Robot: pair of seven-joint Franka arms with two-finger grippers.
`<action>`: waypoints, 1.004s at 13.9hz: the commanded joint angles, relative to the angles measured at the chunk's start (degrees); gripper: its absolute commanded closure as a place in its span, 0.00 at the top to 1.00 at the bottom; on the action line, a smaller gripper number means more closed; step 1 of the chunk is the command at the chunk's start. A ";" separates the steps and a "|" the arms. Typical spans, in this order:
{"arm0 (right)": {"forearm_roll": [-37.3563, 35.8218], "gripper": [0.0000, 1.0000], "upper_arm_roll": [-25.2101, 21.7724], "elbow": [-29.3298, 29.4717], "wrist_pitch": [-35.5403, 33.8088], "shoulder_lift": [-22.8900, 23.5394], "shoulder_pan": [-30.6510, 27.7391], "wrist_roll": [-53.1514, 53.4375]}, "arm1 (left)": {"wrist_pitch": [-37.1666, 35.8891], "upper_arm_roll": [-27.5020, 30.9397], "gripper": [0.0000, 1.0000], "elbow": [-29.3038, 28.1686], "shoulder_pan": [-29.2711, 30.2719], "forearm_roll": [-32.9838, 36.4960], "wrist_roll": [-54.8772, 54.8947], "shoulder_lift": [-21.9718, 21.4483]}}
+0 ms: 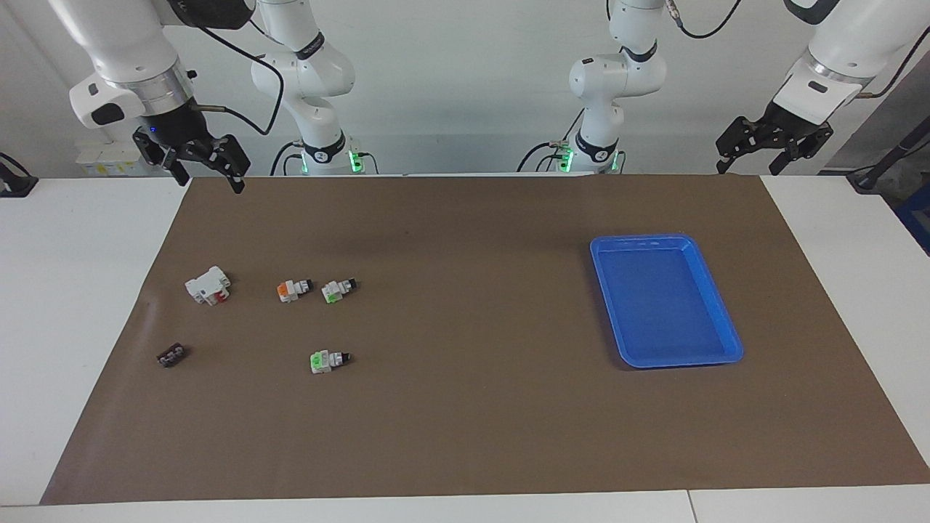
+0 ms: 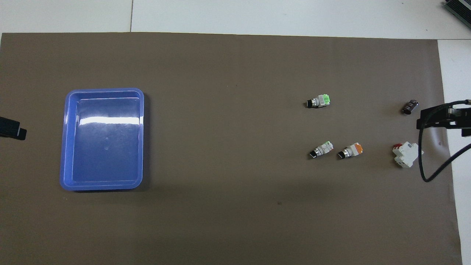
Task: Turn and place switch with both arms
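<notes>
The switch (image 1: 338,290) (image 2: 321,149), a tiny white block with a pale-green end and a black knob, lies on the brown mat (image 1: 465,407) toward the right arm's end. My right gripper (image 1: 207,174) (image 2: 441,119) hangs open in the air over the mat's edge at that end, apart from the switch. At the other end of the table my left gripper (image 1: 748,165) is raised and open with nothing in it. Only its tip (image 2: 13,130) shows in the overhead view. Both arms are still.
Beside the switch lies an orange-ended switch (image 1: 293,290) (image 2: 351,151). A bright-green-ended one (image 1: 328,360) (image 2: 318,102) lies farther from the robots. A white block with red parts (image 1: 208,285) and a small dark part (image 1: 171,355) lie nearby. A blue tray (image 1: 639,240) (image 2: 103,90) stands toward the left arm's end.
</notes>
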 commanded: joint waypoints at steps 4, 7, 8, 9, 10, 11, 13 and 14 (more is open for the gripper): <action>0.64 1.00 0.29 -1.35 0.62 -1.04 -0.68 0.24 | -0.48 -0.21 1.00 -0.44 0.68 -0.36 0.78 -0.40; 0.64 1.00 0.37 -1.87 1.05 -1.22 -0.68 -0.28 | -0.48 -0.21 1.00 -0.44 0.68 -0.36 0.78 -0.40; 0.73 1.00 0.37 -2.22 1.14 -1.30 -0.68 -0.54 | -0.48 -0.21 1.00 -0.44 0.68 -0.36 0.78 -0.40; 0.73 1.00 0.37 -2.49 1.23 -1.48 -0.59 -1.68 | -0.48 -0.21 1.00 -0.44 0.68 -0.36 0.78 -0.40; 0.81 1.00 0.37 -2.58 1.23 -1.57 -0.50 -3.60 | -0.48 -0.21 1.00 -0.44 0.68 -0.36 0.78 -0.40; 0.81 1.00 0.37 -2.67 1.23 -1.57 -0.59 -5.54 | -0.48 -0.21 1.00 -0.44 0.68 -0.36 0.78 -0.40; 0.90 1.00 0.37 -3.28 1.32 -1.66 -0.76 -11.76 | -0.48 -0.21 1.00 -0.44 0.68 -0.36 0.78 -0.40; 0.90 1.00 0.37 -3.63 1.67 -1.83 -0.76 -14.23 | -0.48 -0.21 1.00 -0.44 0.68 -0.36 0.78 -0.40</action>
